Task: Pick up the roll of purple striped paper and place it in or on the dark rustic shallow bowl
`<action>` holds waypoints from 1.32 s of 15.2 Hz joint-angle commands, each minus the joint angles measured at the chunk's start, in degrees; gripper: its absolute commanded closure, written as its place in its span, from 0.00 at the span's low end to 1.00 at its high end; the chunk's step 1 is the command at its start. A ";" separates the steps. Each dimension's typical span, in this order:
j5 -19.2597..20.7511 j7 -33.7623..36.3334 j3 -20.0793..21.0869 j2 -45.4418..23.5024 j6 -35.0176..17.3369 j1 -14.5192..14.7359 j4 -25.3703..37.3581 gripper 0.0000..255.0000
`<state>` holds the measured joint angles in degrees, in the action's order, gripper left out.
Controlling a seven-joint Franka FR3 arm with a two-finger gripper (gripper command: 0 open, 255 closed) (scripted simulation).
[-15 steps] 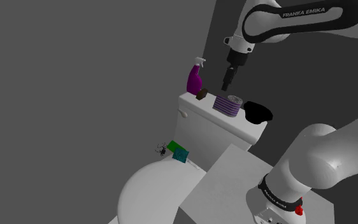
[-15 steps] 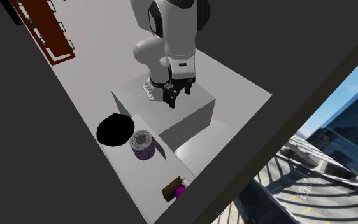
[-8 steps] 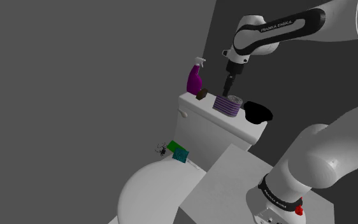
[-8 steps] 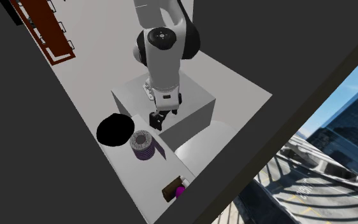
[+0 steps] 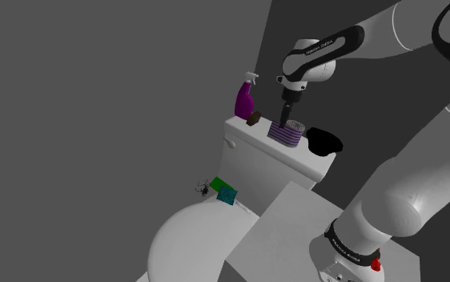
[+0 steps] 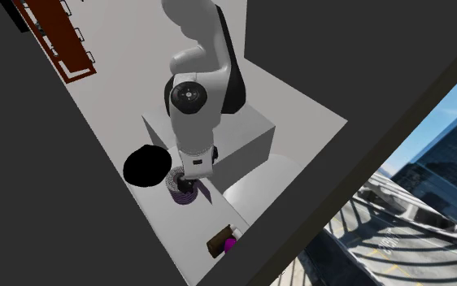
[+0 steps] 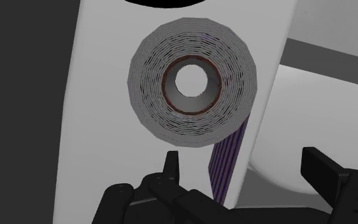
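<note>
Gripper (image 5: 284, 117) hangs right over the roll of purple striped paper (image 5: 286, 134), upper middle of shoulder view. On wrist cam I see both fingers (image 7: 170, 168) spread wide, nothing held. Roll stands on end on the white toilet tank (image 5: 267, 154), btwn purple spray bottle (image 5: 245, 98) and black shallow bowl (image 5: 324, 142), just beside the bowl.
</note>
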<state>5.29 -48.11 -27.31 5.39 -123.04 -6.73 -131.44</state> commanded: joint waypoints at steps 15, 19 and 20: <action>-1.41 -1.44 -0.54 -3.30 -5.38 -0.15 -2.37 1.00; -1.43 -1.44 -0.53 -3.34 -5.41 -0.14 -2.37 1.00; -1.42 -1.42 -0.52 -3.33 -5.40 -0.14 -2.37 1.00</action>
<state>3.87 -49.53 -27.81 2.11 -128.44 -6.85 -133.76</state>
